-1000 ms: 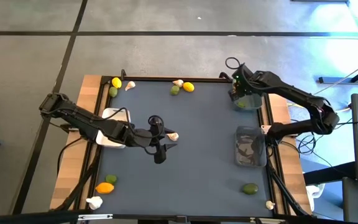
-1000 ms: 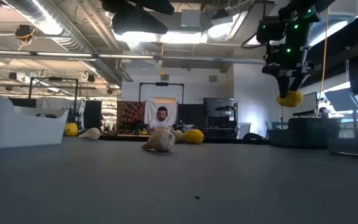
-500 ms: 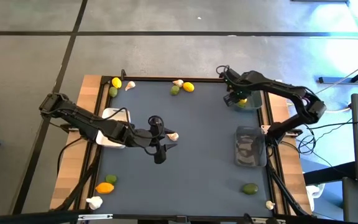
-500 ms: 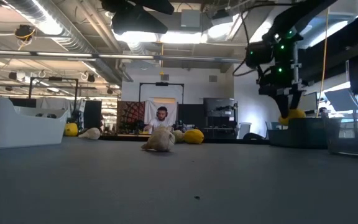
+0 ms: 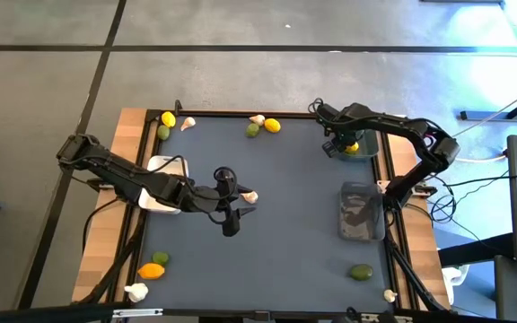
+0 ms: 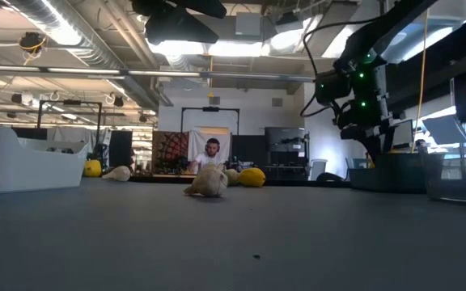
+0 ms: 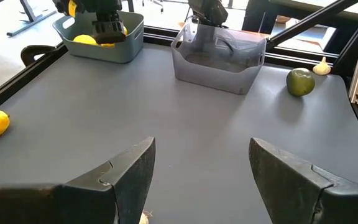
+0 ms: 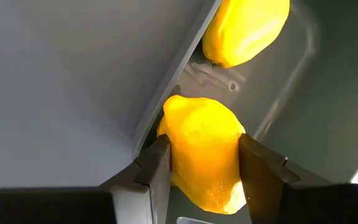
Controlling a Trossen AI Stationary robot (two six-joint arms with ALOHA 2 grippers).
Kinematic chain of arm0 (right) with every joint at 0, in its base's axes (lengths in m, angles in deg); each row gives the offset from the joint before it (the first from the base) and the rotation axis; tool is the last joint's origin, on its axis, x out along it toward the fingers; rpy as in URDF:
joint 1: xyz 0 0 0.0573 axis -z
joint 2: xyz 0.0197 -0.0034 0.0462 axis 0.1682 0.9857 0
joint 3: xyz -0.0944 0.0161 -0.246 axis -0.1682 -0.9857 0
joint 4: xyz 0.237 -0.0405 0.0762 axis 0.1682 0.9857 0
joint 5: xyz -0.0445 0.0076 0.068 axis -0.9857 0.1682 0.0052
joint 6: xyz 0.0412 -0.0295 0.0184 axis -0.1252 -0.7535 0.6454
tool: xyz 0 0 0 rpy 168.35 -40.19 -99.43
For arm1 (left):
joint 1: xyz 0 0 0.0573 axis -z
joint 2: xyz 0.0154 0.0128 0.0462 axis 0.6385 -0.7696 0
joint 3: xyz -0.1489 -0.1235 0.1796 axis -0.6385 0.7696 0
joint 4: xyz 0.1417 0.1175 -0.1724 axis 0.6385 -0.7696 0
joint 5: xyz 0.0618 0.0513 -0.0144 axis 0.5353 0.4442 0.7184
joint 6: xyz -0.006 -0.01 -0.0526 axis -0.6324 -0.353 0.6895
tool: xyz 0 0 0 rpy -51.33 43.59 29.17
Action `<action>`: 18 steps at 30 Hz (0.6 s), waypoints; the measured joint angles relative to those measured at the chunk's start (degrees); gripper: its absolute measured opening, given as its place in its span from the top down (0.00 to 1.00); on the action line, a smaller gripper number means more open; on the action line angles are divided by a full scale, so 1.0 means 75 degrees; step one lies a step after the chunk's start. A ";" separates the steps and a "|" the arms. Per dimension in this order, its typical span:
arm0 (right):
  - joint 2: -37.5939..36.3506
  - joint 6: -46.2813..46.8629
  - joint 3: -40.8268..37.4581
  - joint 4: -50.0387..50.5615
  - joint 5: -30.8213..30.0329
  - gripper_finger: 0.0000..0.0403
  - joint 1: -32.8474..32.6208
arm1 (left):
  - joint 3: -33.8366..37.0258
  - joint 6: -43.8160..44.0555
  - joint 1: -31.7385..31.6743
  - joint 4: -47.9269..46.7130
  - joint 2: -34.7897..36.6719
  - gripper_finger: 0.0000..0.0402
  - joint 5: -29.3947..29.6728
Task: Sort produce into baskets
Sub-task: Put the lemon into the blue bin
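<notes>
Two lemons [image 8: 205,152] visible in right-wrist view.

I see the dark table [image 5: 285,233] carrying three baskets, blue-grey [image 5: 359,151], dark grey [image 5: 362,213] and white [image 5: 164,182], with lemons [image 5: 272,126], limes [image 5: 360,272] and garlic bulbs [image 5: 250,196] scattered loose around them.

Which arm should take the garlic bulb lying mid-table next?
Left, probably. The left gripper hovers open right beside that garlic bulb. The right gripper is across the table, shut on a lemon it is lowering into the blue-grey basket, so it is busy and farther off.
</notes>
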 joint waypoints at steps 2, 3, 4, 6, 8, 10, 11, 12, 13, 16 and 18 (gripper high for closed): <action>0.0000 -0.0022 0.0000 -0.0002 -0.0080 0.63 -0.0003 | 0.0000 0.0000 0.0000 0.0000 0.0000 0.36 -0.0001; 0.0003 -0.0022 0.0000 0.0001 -0.0150 0.62 -0.0003 | 0.0000 0.0000 0.0000 0.0000 0.0000 0.36 -0.0003; 0.0006 -0.0024 0.0000 0.0018 -0.0213 0.61 -0.0003 | 0.0000 0.0000 0.0000 0.0000 0.0000 0.36 0.0000; 0.0012 -0.0038 0.0000 0.0080 -0.0221 0.56 -0.0003 | 0.0000 0.0000 0.0000 0.0000 0.0000 0.36 0.0000; 0.0012 -0.0041 0.0000 0.0076 -0.0228 0.50 -0.0003 | 0.0000 0.0000 0.0000 0.0000 0.0000 0.36 -0.0003; 0.0012 -0.0041 0.0000 0.0084 -0.0246 0.44 -0.0003 | 0.0000 0.0000 0.0000 0.0000 0.0000 0.36 -0.0001; 0.0012 -0.0052 0.0000 0.0098 -0.0264 0.41 -0.0003 | 0.0000 0.0000 0.0000 0.0000 0.0000 0.36 -0.0003; 0.0012 -0.0091 0.0000 0.0108 -0.0293 0.39 -0.0003 | 0.0000 0.0000 0.0000 0.0000 0.0000 0.36 -0.0002; 0.0012 -0.0162 0.0000 0.0105 -0.0331 0.37 -0.0003 | 0.0000 0.0000 0.0000 0.0000 0.0000 0.36 -0.0001; 0.0012 -0.0358 0.0000 0.0171 -0.0347 0.32 -0.0003 | 0.0000 -0.0010 0.0000 0.0000 0.0000 0.36 -0.0001; 0.0012 -0.0420 0.0044 0.0336 -0.0350 0.30 -0.0003 | 0.0000 -0.0047 0.0000 0.0000 0.0000 0.36 0.0000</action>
